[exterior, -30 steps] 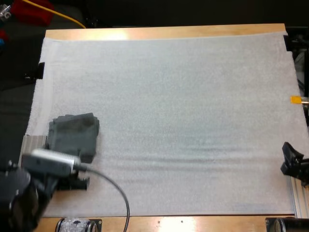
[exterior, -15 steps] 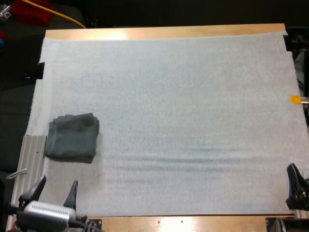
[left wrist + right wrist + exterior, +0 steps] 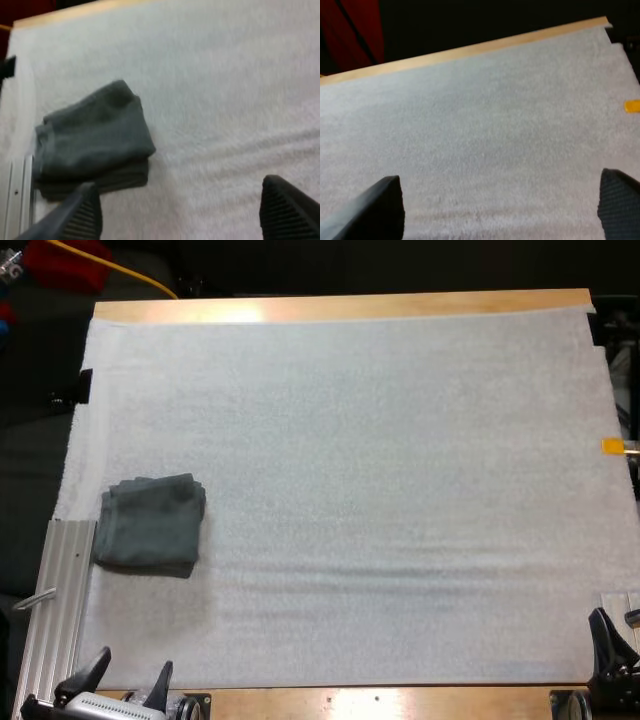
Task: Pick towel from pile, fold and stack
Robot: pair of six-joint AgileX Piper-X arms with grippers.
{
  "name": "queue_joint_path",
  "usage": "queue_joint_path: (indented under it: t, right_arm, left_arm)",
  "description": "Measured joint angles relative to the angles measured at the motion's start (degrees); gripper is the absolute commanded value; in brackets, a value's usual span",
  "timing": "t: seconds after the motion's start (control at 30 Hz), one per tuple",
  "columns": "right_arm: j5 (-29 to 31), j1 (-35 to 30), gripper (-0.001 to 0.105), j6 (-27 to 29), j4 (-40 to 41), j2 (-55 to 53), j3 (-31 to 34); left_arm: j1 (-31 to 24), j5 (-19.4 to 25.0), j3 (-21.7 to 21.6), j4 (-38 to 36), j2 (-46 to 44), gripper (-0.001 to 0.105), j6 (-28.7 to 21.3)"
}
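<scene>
A folded dark grey-green towel stack [image 3: 150, 523] lies at the left side of the white mat [image 3: 360, 470], close to its left edge. My left gripper [image 3: 127, 680] is open at the table's front left corner, well in front of the stack and holding nothing. In the left wrist view the same stack [image 3: 95, 137] lies ahead of my left gripper [image 3: 180, 212], whose fingers [image 3: 80, 215] stand wide apart. My right gripper [image 3: 612, 640] sits at the front right edge of the mat. In the right wrist view my right gripper [image 3: 502, 207] is open over bare mat [image 3: 485, 125].
A ribbed metal rail [image 3: 60, 610] runs along the mat's front left edge beside the stack. The wooden table edge [image 3: 340, 306] borders the mat at the far side, with dark space beyond.
My left arm has pulled back from the folded stack toward the front left corner, leaving the stack in place. My right gripper has drawn back slightly toward the front edge.
</scene>
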State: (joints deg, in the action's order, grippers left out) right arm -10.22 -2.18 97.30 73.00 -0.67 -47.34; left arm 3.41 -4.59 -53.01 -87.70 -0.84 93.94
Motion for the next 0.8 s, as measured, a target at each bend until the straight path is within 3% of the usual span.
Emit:
queue_joint_path:
  t: [0.2,0.43,0.57,0.8]
  right_arm:
    - [0.0,0.0,0.077,0.0,-0.3,0.0,1.06]
    - [0.0,0.0,0.077,1.37,-9.03,0.0,1.25]
    - [0.0,0.0,0.077,3.89,-14.21,0.0,1.85]
    - [0.0,0.0,0.077,4.28,-15.43,0.0,5.6]
  left_arm:
    - [-0.06,-0.07,0.0,-0.12,0.0,0.063,-0.23]
    - [-0.06,-0.06,1.14,10.96,0.0,0.063,-0.44]
    - [-0.06,-0.06,4.55,17.62,0.0,0.063,-0.44]
    - [-0.06,-0.06,12.3,24.17,0.0,0.063,-0.44]
